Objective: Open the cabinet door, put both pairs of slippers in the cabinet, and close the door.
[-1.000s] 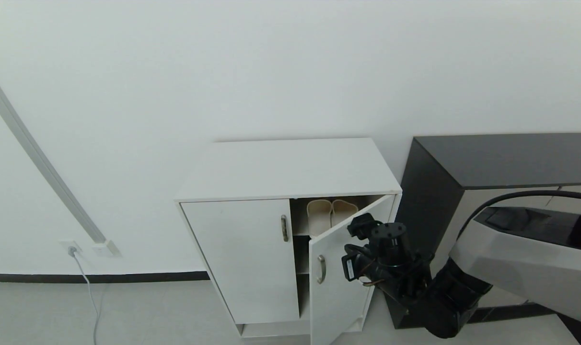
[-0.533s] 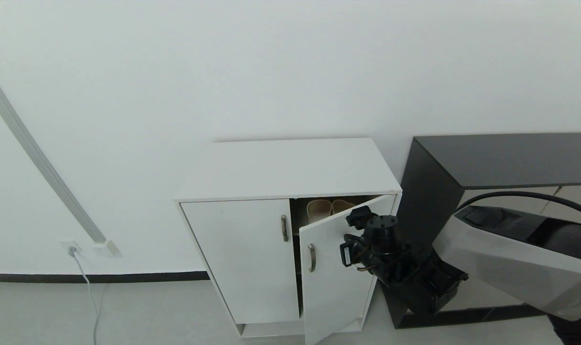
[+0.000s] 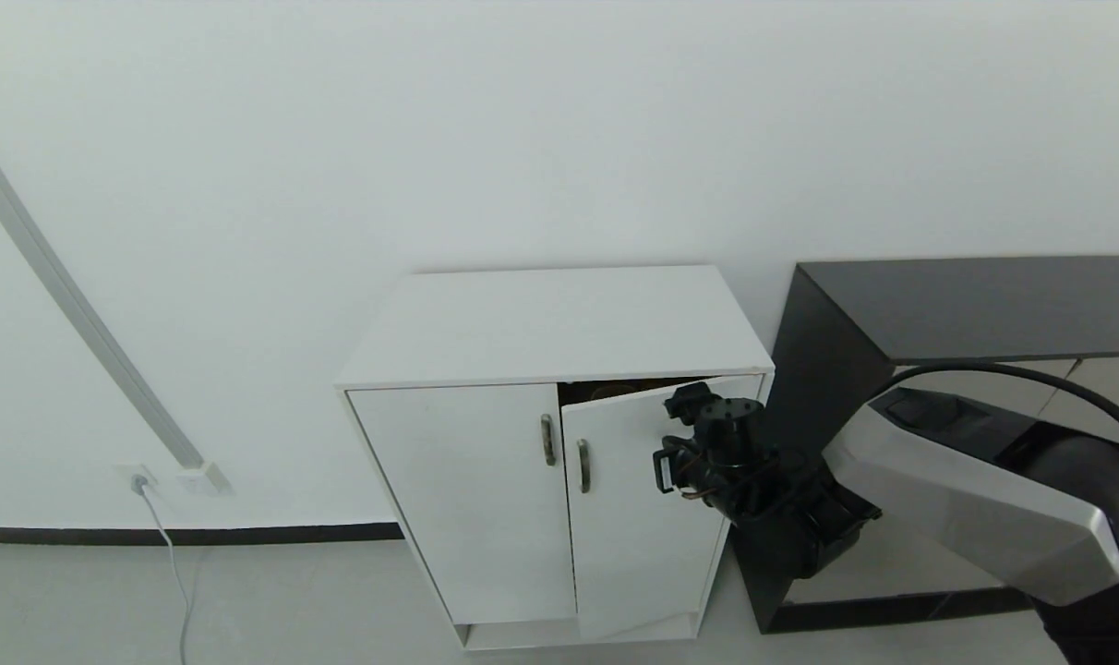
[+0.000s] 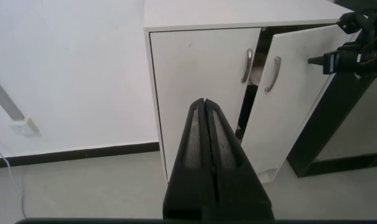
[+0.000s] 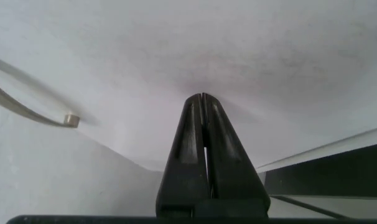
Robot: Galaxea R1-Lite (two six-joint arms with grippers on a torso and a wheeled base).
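Cabinet door [image 3: 643, 517] barely ajar, contents hidden; right tool [image 5: 203, 99] closed, empty, against it

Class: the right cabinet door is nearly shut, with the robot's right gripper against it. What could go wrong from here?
1. The right door stands ajar, with a dark gap showing along its top; if the push ends early, it may not close flush.
2. The right gripper, shut, seems to press on the smooth door face, away from the handle; its tips could slide off sideways.
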